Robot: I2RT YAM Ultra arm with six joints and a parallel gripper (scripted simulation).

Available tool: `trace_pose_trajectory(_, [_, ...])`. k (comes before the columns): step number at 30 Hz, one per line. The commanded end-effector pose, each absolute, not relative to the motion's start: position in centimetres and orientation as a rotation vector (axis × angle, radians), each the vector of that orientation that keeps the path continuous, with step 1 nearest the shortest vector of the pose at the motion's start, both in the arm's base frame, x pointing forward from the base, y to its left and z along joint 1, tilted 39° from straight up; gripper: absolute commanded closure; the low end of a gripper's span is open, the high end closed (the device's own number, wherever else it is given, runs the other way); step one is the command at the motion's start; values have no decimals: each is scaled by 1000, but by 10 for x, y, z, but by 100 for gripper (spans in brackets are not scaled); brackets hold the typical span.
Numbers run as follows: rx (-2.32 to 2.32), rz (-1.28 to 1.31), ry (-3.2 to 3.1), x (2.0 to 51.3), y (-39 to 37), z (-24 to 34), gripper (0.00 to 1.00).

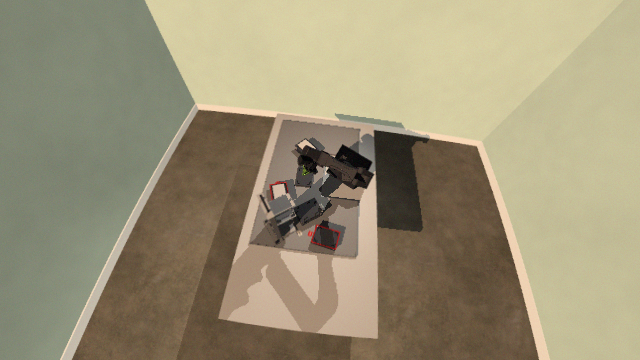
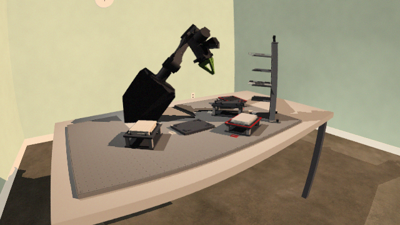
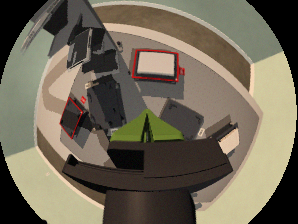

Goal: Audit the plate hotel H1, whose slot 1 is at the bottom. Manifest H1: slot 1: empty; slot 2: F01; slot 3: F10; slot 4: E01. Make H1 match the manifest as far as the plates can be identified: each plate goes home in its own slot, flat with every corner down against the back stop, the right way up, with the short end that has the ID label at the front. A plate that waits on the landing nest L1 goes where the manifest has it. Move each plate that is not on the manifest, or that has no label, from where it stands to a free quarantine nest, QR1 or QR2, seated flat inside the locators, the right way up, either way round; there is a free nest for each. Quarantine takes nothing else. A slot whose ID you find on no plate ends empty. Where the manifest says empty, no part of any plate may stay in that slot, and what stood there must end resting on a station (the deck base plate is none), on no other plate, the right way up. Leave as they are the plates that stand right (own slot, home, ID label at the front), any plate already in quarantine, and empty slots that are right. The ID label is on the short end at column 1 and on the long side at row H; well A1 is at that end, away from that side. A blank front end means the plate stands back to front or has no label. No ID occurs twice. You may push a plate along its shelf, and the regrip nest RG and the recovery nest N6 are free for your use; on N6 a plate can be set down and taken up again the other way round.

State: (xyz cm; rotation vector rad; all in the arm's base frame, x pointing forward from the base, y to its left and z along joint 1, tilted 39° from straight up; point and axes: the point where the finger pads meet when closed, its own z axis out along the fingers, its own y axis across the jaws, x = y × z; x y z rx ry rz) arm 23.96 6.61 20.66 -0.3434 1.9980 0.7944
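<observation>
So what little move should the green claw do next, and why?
Probably swing toward the plate hotel and lower to shelf height. The claw is shut, holds nothing and hangs high above the deck, well short of the tower, so it cannot yet check or reach the plates there.

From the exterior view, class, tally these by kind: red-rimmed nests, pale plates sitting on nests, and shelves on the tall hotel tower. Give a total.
Red-rimmed nests: 2
Pale plates: 2
Hotel shelves: 4
Total: 8
</observation>
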Motion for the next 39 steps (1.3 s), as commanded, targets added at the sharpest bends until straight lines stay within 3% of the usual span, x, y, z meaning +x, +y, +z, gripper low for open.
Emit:
trace_pose_trajectory(1, [-392,772,1891,241,66,217,100])
trace_pose_trajectory(15, [-464,745,1705,241,66,219,100])
trace_pose_trajectory(39, [-471,753,1690,200,125,256,100])
